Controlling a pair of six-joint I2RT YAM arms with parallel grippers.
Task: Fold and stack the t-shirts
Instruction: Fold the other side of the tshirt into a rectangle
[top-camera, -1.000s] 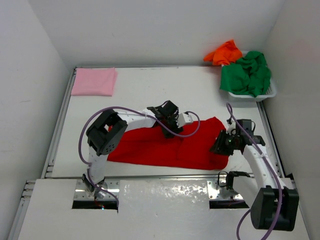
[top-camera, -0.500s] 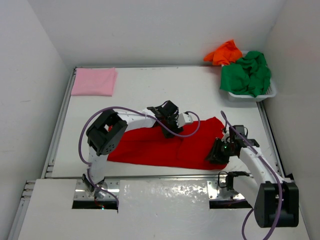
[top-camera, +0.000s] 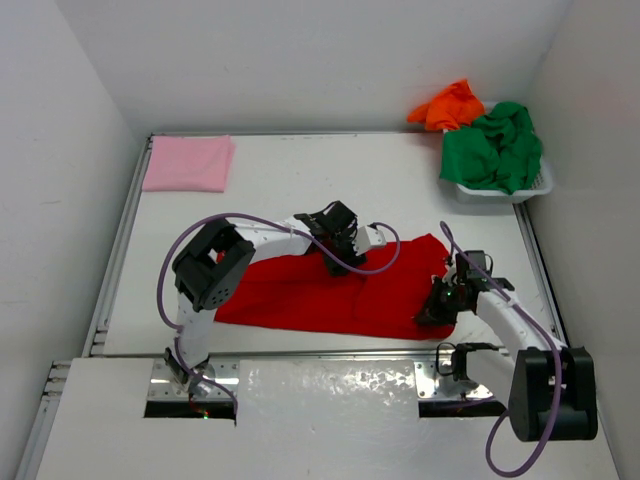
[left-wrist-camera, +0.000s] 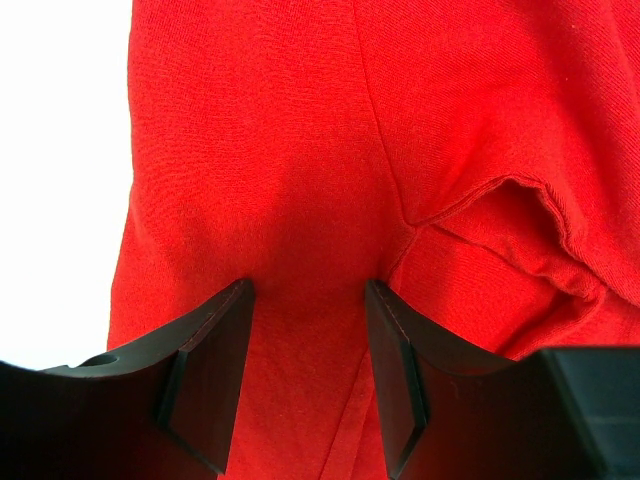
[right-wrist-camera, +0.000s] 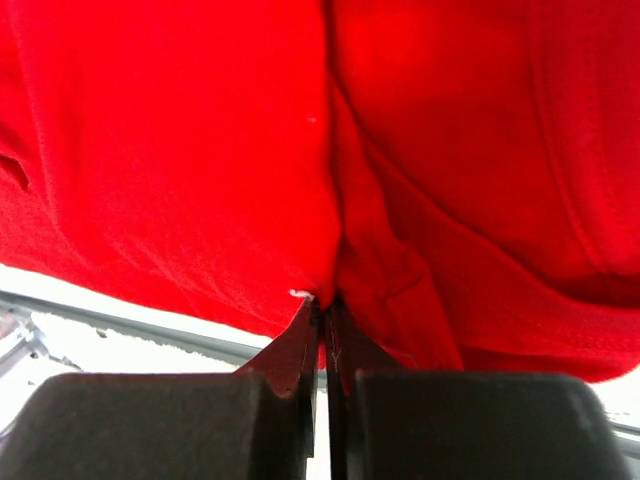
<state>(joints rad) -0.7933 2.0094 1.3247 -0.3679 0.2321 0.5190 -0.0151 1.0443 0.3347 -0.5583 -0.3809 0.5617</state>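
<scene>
Four t-shirts are showing in the overhead view. The red t-shirt (top-camera: 320, 290) is lying spread across the near middle of the desk (top-camera: 300, 190), its long side running left to right. The pink t-shirt (top-camera: 188, 163) is sitting folded into a flat rectangle at the far left corner, well apart from the red one. The green t-shirt (top-camera: 495, 148) is lying bunched in the white mesh basket (top-camera: 535, 188) at the far right. The orange t-shirt (top-camera: 448, 105) is lying crumpled just behind that basket, touching the green cloth.

Left end effector (left-wrist-camera: 308, 300): its jaws are standing apart over the far edge of the red t-shirt, near the middle. Red cloth is filling the space between and below the fingers (left-wrist-camera: 215, 350). A sleeve opening (left-wrist-camera: 545, 235) is lying just to the right of them. Whether the fingers are pressing on the cloth cannot be told.

Right end effector (right-wrist-camera: 322, 310): its jaws are pressing together, clamped on the near edge of the red t-shirt at its right end. A crease in the cloth is running straight into the closed tips. The desk's near metal edge is showing just beneath them.
</scene>
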